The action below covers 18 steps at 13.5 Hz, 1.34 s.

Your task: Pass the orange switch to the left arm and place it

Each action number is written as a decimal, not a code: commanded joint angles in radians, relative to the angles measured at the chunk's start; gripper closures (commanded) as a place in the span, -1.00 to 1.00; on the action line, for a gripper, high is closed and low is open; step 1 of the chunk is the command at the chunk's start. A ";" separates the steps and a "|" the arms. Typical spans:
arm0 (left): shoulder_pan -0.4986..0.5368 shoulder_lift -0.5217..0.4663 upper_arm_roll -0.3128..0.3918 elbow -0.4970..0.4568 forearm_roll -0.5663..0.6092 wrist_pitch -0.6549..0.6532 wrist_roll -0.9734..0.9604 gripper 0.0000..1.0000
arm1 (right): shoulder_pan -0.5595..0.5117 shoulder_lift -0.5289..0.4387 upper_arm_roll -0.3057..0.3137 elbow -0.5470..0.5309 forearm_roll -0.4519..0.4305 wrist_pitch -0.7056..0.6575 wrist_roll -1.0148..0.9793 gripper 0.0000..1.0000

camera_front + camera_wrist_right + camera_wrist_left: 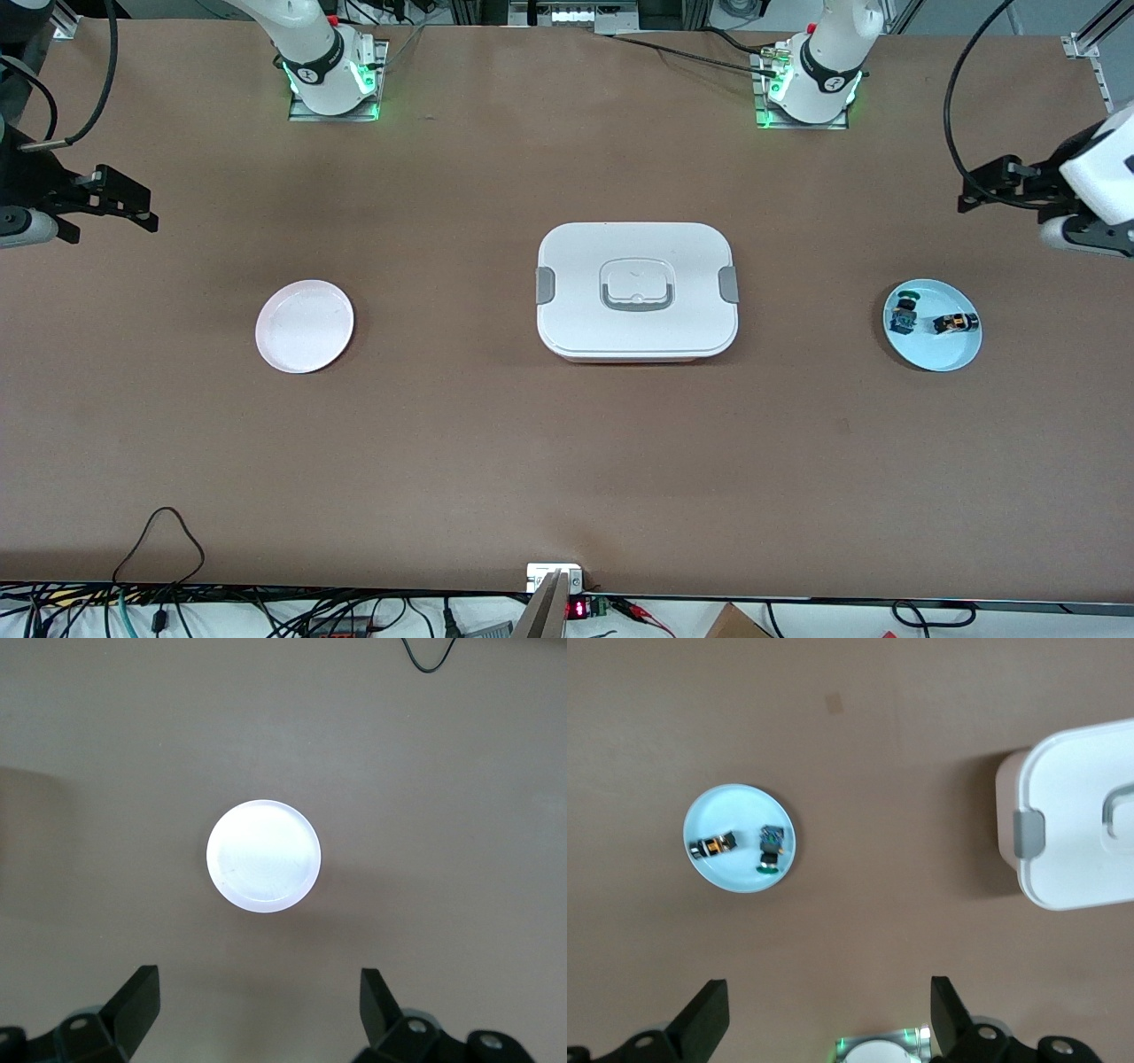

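While both arms hover with fingers spread, the orange switch (714,846) lies on the blue plate (735,881) below the left gripper (824,1014). A clean pick means descending straight, pinching only the orange body. The right gripper (257,1010) waits over the pink plate (264,895), clear of the box (637,288).

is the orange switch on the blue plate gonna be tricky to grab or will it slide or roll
The orange switch looks tiny and rigid, so probably light and easily nudged. It lies on its side on the smooth blue plate, so it may skid or roll. The blue switch sits close beside it, leaving little room for fingers.
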 commanded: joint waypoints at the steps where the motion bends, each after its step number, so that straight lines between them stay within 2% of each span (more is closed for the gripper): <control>1: -0.014 -0.042 0.019 -0.072 0.073 0.096 0.014 -1.00 | -0.009 0.003 0.005 0.016 0.004 -0.015 -0.014 -1.00; 3: 0.003 -0.042 0.017 -0.075 0.062 0.095 0.010 -1.00 | -0.009 0.003 0.005 0.016 0.004 -0.015 -0.014 -1.00; 6: 0.072 -0.064 0.020 -0.116 -0.106 0.095 0.010 -1.00 | -0.009 0.003 0.005 0.016 0.004 -0.015 -0.014 -1.00; 7: 0.080 -0.081 0.020 -0.144 -0.114 0.101 0.008 -1.00 | -0.009 0.003 0.005 0.016 0.004 -0.015 -0.014 -1.00; 12: 0.071 -0.119 0.000 -0.162 -0.067 0.105 -0.120 -1.00 | -0.009 0.003 0.005 0.016 0.004 -0.015 -0.014 -1.00; 14: 0.071 -0.121 -0.034 -0.164 -0.025 0.116 -0.125 -1.00 | -0.009 0.003 0.005 0.016 0.004 -0.015 -0.014 -1.00; 18: 0.071 -0.191 -0.040 -0.294 -0.020 0.220 -0.125 -1.00 | -0.009 0.003 0.005 0.016 0.004 -0.015 -0.014 -1.00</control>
